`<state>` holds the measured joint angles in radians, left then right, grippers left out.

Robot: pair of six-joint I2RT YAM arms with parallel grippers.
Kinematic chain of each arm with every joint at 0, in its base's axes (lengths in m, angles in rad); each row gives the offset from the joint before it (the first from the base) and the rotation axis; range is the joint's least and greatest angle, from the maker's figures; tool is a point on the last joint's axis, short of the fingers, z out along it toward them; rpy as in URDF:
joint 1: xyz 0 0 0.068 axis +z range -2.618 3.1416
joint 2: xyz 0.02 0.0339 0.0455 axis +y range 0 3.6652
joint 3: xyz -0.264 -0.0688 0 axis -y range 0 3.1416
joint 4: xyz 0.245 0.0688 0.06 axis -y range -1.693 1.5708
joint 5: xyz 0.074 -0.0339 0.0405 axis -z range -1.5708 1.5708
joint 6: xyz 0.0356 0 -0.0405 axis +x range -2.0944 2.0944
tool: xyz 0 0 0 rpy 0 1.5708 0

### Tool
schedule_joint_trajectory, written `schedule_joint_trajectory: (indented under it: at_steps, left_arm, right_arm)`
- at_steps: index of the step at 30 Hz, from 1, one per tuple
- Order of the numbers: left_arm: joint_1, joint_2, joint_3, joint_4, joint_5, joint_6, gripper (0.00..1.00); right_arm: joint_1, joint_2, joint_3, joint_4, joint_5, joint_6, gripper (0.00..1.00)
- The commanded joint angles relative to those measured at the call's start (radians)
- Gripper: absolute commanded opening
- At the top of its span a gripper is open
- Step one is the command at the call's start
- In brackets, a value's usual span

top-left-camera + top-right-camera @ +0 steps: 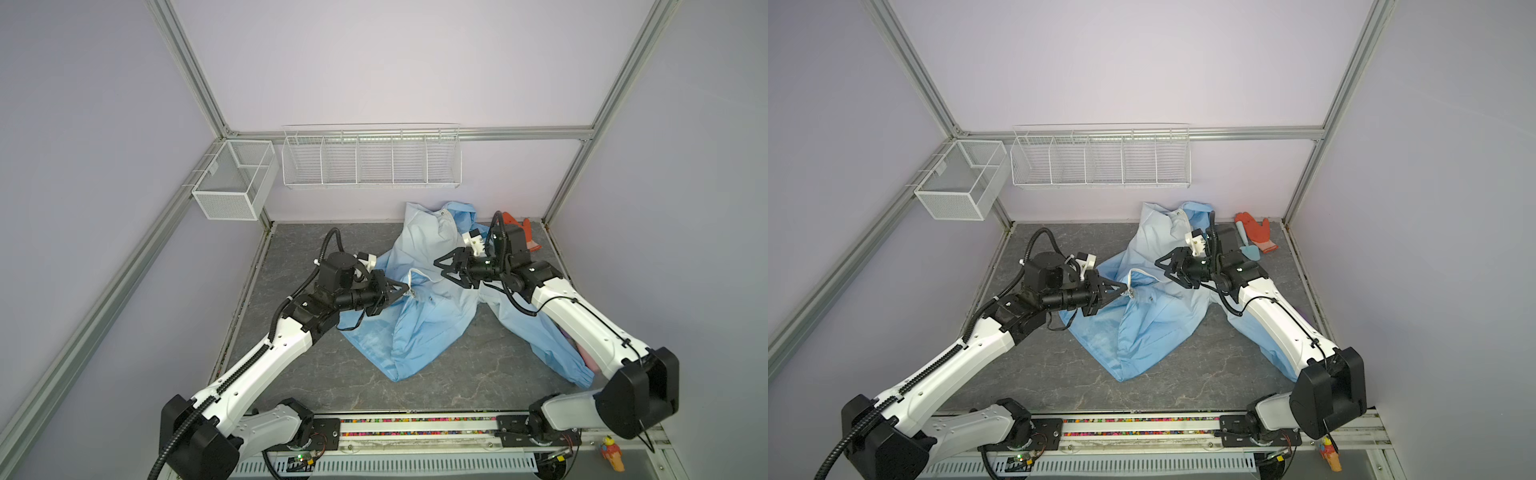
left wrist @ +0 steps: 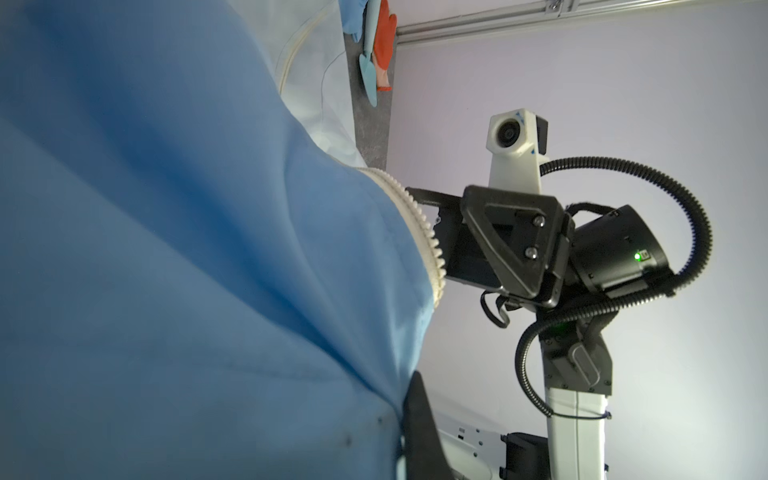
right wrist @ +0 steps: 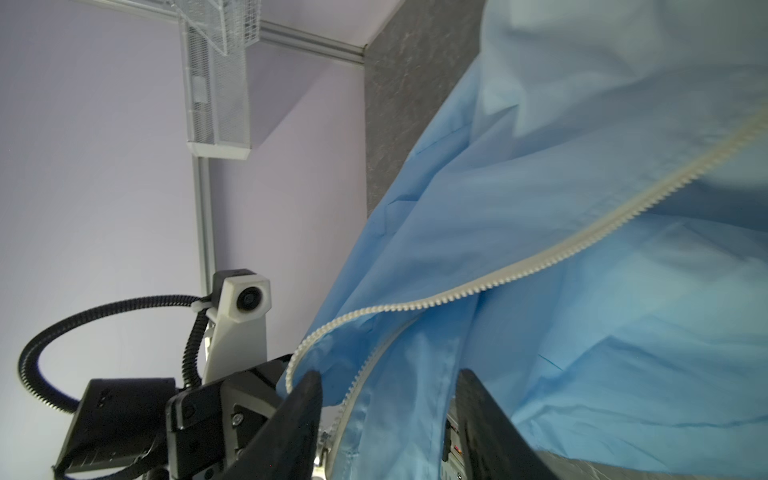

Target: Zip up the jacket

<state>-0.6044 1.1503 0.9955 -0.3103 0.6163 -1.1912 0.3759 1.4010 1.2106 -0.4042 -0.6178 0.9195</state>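
The light-blue jacket [image 1: 432, 320] [image 1: 1154, 324] lies crumpled on the grey tabletop, its front parted. Its white zipper [image 1: 415, 274] [image 3: 582, 232] curves up between the two grippers. My left gripper [image 1: 404, 290] [image 1: 1124, 289] is shut on the jacket's front edge by the zipper's lower end. In the left wrist view only one dark finger [image 2: 419, 428] shows against the fabric, and the zipper teeth [image 2: 419, 224] run past it. My right gripper [image 1: 439, 268] [image 1: 1160, 266] [image 3: 390, 386] hovers open just right of the zipper. Loose blue cloth and zipper teeth lie between its spread fingers.
An orange glove [image 1: 1256, 230] and a blue trowel [image 1: 1248, 249] lie at the back right corner, behind the right arm. A wire rack [image 1: 370, 158] hangs on the back wall and a mesh basket [image 1: 232, 178] on the left wall. A small toy figure [image 1: 611, 453] stands at the front right.
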Motion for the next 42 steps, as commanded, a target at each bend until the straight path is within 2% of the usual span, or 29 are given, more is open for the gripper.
schedule_joint_trajectory:
  at_steps: [1, 5, 10, 17, 26, 36, 42]
  left_arm:
    - [0.019, 0.002, 0.086, -0.108, 0.125, 0.07, 0.0]
    - [0.03, 0.025, 0.143, -0.149, 0.186, 0.08, 0.0]
    - [0.031, 0.047, 0.21, -0.213, 0.221, 0.099, 0.0]
    - [0.03, 0.052, 0.237, -0.234, 0.229, 0.099, 0.0]
    - [0.03, 0.048, 0.244, -0.234, 0.235, 0.081, 0.0]
    - [0.031, 0.04, 0.247, -0.232, 0.229, 0.068, 0.0]
    - [0.028, 0.029, 0.241, -0.216, 0.231, 0.053, 0.0]
  right_arm:
    - [0.005, -0.048, 0.083, -0.237, 0.025, -0.242, 0.62]
    - [0.063, -0.047, 0.236, -0.398, 0.011, -0.442, 0.59]
    - [0.194, -0.01, 0.388, -0.587, -0.006, -0.588, 0.61]
    - [0.276, -0.045, 0.387, -0.574, 0.003, -0.588, 0.7]
    - [0.343, 0.023, 0.459, -0.637, 0.044, -0.647, 0.71]
    - [0.407, 0.102, 0.529, -0.68, 0.099, -0.676, 0.67]
    - [0.429, 0.128, 0.543, -0.692, 0.128, -0.686, 0.61]
